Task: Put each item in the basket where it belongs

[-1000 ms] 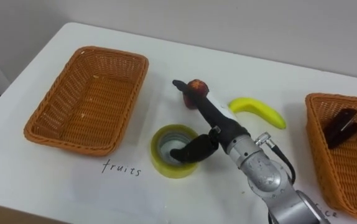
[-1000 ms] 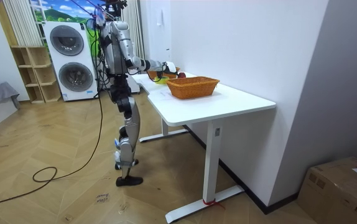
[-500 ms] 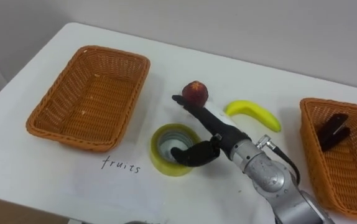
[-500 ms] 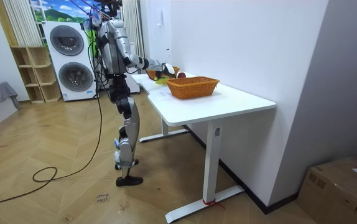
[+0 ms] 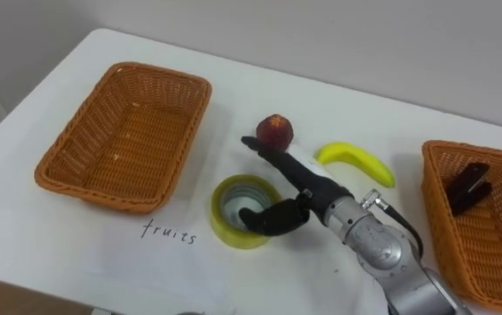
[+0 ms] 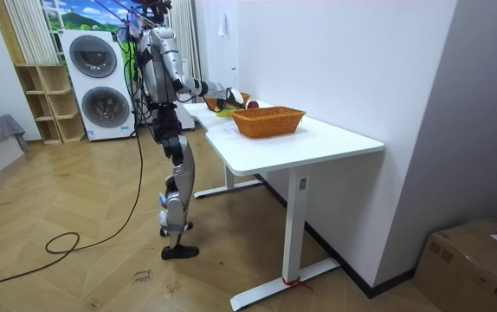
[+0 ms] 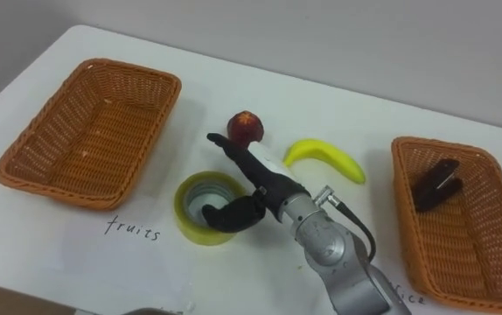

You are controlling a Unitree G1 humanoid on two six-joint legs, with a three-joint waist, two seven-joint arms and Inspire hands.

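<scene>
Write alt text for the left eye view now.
The robot's right hand reaches over a yellow tape roll, fingers straight toward a red fruit. A banana lies beside it, between an empty fruits basket and a right basket holding a black clip.

White bench. Yellow tape roll with a grey inside. Orange-brown woven wicker basket left of the roll, and a matching right basket holding a black clip. Red fruit and yellow banana behind the roll. Right hand black, its wrist silver.
</scene>
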